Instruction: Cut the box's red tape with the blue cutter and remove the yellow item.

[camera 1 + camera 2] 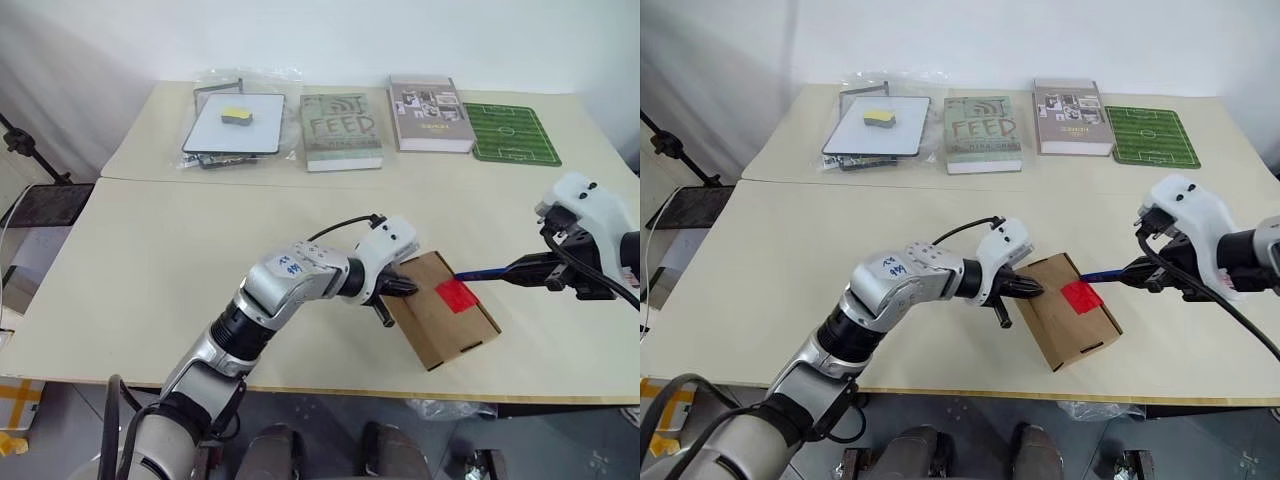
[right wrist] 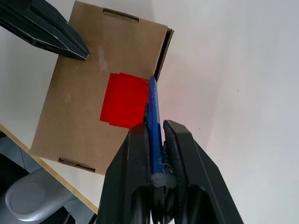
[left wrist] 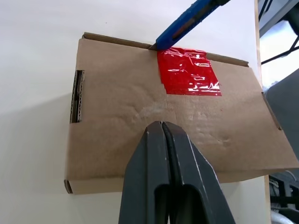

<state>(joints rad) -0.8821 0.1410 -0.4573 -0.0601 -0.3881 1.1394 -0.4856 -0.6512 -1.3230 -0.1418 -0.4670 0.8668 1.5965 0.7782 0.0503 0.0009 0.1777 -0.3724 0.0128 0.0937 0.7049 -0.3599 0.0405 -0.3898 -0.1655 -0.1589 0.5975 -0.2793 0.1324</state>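
Head views: your box [image 1: 442, 309] lies flat near the desk's [image 1: 160, 260] front edge, long axis skewed diagonally to that edge, brown corrugated cardboard, flaps closed so contents can't be told. The red tape [image 1: 454, 294], a glossy square patch, sits at the box's right edge. Your right tool [image 1: 521, 269] is clamped on the blue cutter [image 1: 482, 271], slim, pen-shaped, long axis pointing left at the tape. Your left tool [image 1: 400, 287] has fingers pressed together, empty, tips on the box's left part. Left wrist view: cutter tip touches the box edge at the wrinkled tape's corner; a slot shows on one side wall. Right wrist view: black fingers pinch the cutter, blade along the tape's edge.
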